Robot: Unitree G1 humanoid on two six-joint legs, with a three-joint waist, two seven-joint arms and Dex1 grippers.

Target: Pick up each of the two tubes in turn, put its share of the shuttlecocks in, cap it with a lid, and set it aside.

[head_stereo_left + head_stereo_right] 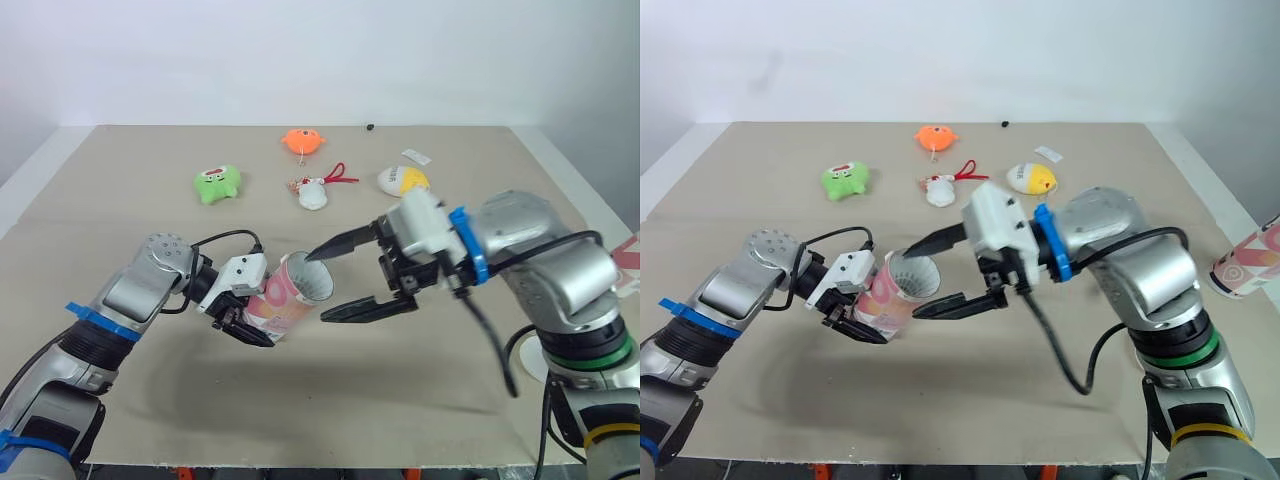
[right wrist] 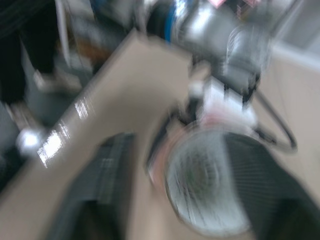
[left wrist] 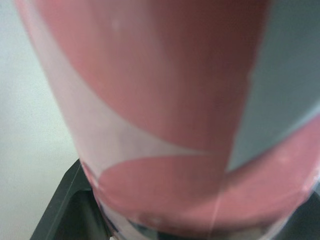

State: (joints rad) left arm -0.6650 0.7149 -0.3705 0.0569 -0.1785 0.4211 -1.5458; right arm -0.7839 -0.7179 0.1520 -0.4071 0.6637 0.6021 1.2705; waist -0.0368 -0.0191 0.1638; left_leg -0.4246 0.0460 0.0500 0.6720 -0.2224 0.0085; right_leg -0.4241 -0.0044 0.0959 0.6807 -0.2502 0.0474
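Note:
A pink and white tube (image 1: 285, 298) lies tilted above the table, its open mouth turned toward my right arm. My left gripper (image 1: 255, 315) is shut on the tube's lower body, and the tube's pink wall (image 3: 165, 115) looms close in the left wrist view. My right gripper (image 1: 318, 286) is open, one fingertip above the tube's rim and the other below it. The right wrist view looks into the tube mouth (image 2: 205, 180), with something pale and blurred inside. A second pink tube (image 1: 1250, 262) stands at the far right edge.
On the beige table (image 1: 150, 200) at the back lie a green plush toy (image 1: 217, 184), an orange toy (image 1: 303, 140), a white toy with a red cord (image 1: 315, 192), a yellow and white toy (image 1: 402, 180) and a small white tag (image 1: 417, 157).

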